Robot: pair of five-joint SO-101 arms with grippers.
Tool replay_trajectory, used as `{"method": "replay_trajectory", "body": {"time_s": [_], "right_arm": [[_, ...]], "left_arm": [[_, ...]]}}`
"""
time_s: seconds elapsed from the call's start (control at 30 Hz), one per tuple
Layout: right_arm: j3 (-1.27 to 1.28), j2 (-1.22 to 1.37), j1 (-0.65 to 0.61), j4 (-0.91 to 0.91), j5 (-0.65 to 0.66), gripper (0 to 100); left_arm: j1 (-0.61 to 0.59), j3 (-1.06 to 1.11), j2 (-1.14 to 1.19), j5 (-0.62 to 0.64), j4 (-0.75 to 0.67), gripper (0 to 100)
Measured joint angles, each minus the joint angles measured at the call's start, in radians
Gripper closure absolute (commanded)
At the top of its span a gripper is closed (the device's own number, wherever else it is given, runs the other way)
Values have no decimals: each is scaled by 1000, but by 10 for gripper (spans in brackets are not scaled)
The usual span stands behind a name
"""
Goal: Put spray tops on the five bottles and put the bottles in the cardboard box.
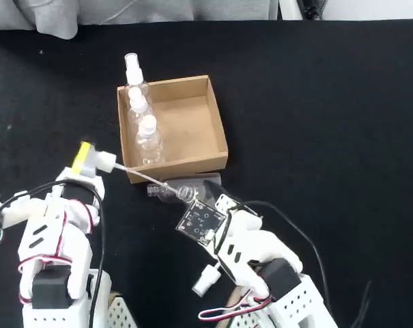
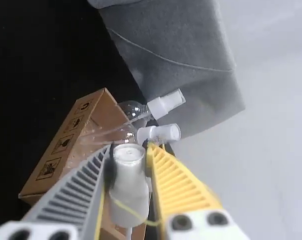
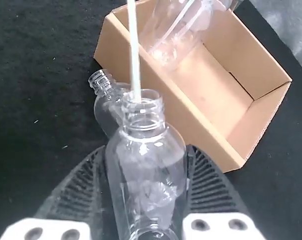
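Three capped bottles point(image 1: 148, 140) stand in a row along one wall of the cardboard box point(image 1: 216, 123), which sits around the middle of the tabletop point(image 1: 329, 102), so I judge the job a little over half done. The fourth is in hand. My right gripper point(image 3: 146, 156) is clenched on an open bottle point(image 3: 143, 165) just outside the box wall that faces the tabletop's near edge. My left gripper point(image 2: 128, 152) is clamped on a spray top point(image 2: 127, 185), whose dip tube point(image 3: 134, 55) slants across to that bottle's mouth. The top itself is well apart from the neck and has yet to be slid in and seated. After that, a second open bottle point(image 1: 157, 190) lies on its side against the same box wall, and the last spray top point(image 1: 206, 280) lies loose toward the near edge beside my right arm. So two cappings and two placements remain. Some things I cannot settle: whether the tube's tip is truly inside the neck or only at its rim, and whether the three tops in the box are seated tight. The farthest bottle's spray head pokes out over the box's far wall, so how fully it rests inside is hard to say. In my right wrist view the lying bottle is half hidden behind the one I hold.
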Motion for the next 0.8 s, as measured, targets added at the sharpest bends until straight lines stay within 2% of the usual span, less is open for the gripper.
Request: {"method": "replay_trajectory", "body": {"time_s": [0.37, 0.57, 0.8], "right_arm": [[0, 0, 0, 0, 0, 911], [0, 0, -2, 0, 3, 911], [0, 0, -2, 0, 3, 911]], "left_arm": [[37, 29, -2, -25, 8, 971], [132, 63, -2, -89, 8, 971], [158, 66, -2, -98, 8, 971]]}}
